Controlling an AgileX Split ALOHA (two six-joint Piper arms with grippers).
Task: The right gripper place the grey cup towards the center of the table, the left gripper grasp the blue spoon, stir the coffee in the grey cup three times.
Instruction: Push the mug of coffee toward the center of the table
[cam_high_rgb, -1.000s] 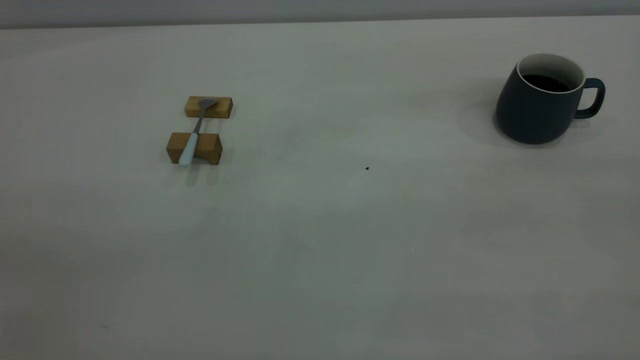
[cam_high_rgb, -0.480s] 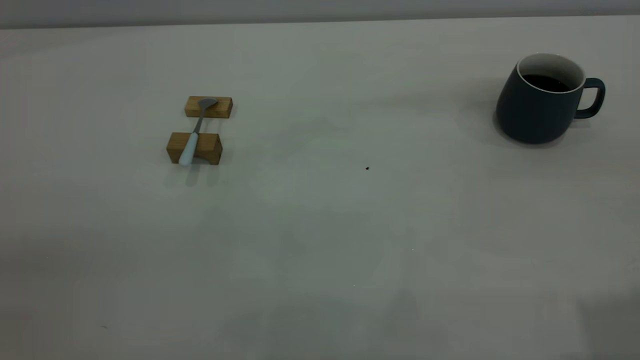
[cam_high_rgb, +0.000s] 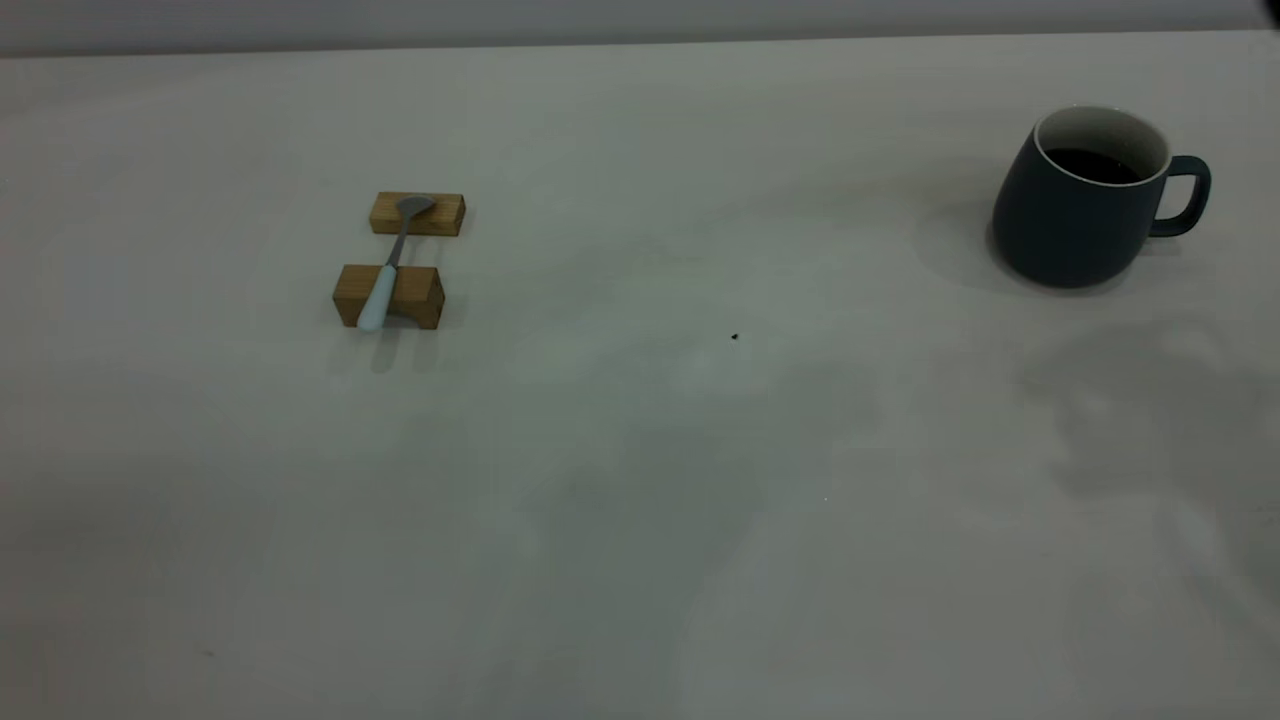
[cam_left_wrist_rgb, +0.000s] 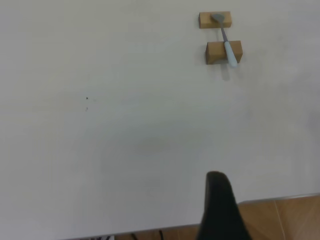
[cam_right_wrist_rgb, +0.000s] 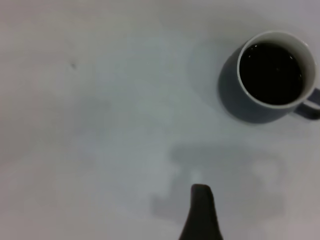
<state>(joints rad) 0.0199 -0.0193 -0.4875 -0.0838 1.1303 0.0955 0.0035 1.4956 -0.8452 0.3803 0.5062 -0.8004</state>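
Exterior view shows the table (cam_high_rgb: 640, 520) with no arm on it yet. The grey cup (cam_high_rgb: 1085, 200) stands upright at the far right, handle turned to the right, with the coffee (cam_high_rgb: 1095, 165) dark inside it. Well apart, at the left, the blue spoon (cam_high_rgb: 385, 270) lies across two wooden blocks (cam_high_rgb: 400, 255), its bowl on the farther block and its pale handle overhanging the nearer one.

From the right wrist view, one dark finger of the right pincer (cam_right_wrist_rgb: 200, 212) shows, well short of the cup; whether its fingers are apart or together I cannot tell. The left pincer (cam_left_wrist_rgb: 220, 207) likewise shows as a single dark finger near the table edge, far from the spoon, and its state cannot be told either.

My reading is that the first step is only beginning: the cup has not been gripped or brought toward the centre. The next move likely calls for the right pincer to close in on the cup, take it firmly by the handle or the wall, and slide or carry it level toward the middle without slopping the coffee.
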